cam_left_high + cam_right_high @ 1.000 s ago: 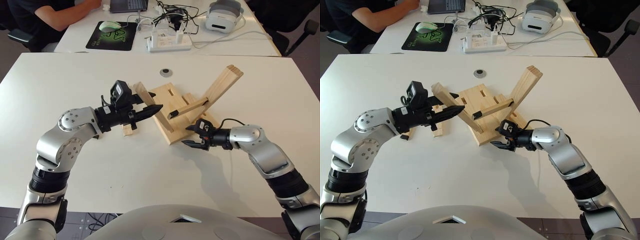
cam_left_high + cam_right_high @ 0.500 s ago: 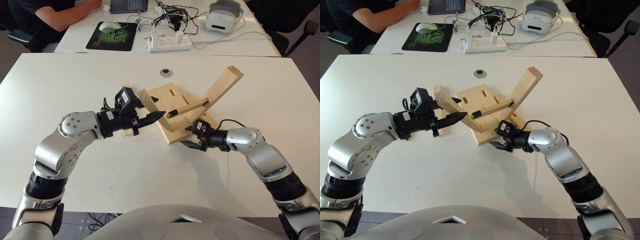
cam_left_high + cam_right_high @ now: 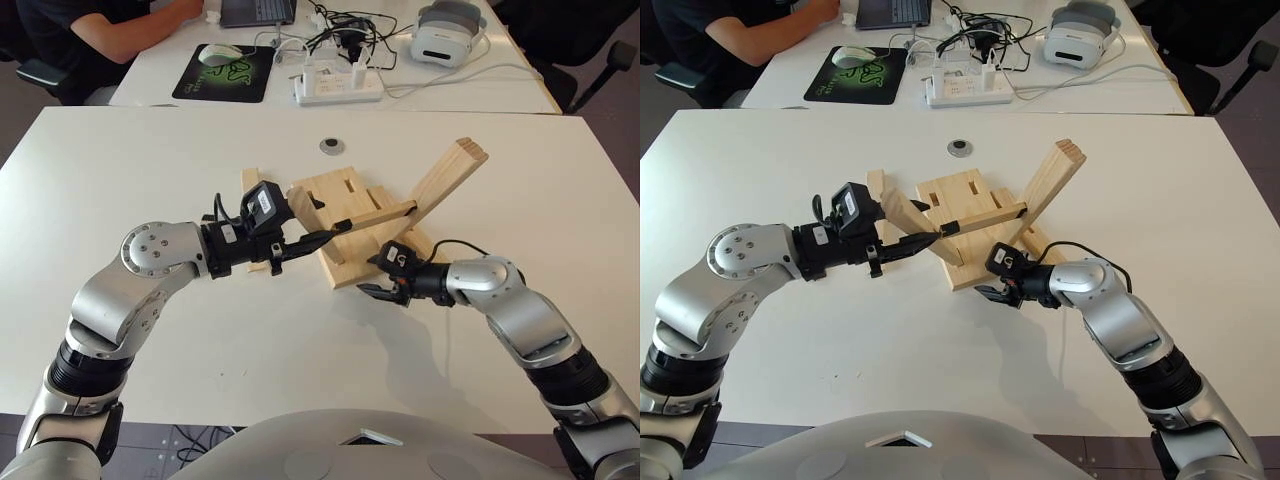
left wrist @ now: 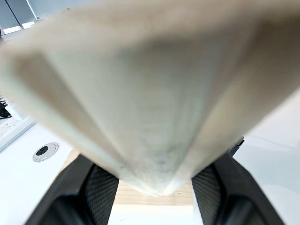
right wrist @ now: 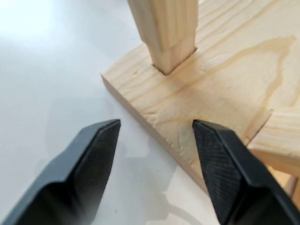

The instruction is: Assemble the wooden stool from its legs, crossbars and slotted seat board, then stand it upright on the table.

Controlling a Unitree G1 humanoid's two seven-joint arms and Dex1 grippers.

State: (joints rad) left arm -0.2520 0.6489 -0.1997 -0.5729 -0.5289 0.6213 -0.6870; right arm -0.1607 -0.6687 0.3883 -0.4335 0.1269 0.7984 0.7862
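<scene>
One pale square leg [image 5: 161, 28] stands slotted in seat board [image 5: 225, 79].

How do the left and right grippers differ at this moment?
The left gripper is shut on a wooden leg, while the right gripper is open and holds nothing. The left gripper is at the left side of the seat board, while the right gripper points at its near edge by a slotted-in leg. The left is raised and the right is low over the table, both aimed at the board.

Showing pale, unvarnished, grainy wood in seat board [image 5: 225, 70] and leg [image 5: 161, 28]; gleaming softly across the smooth table [image 5: 47, 70].
</scene>
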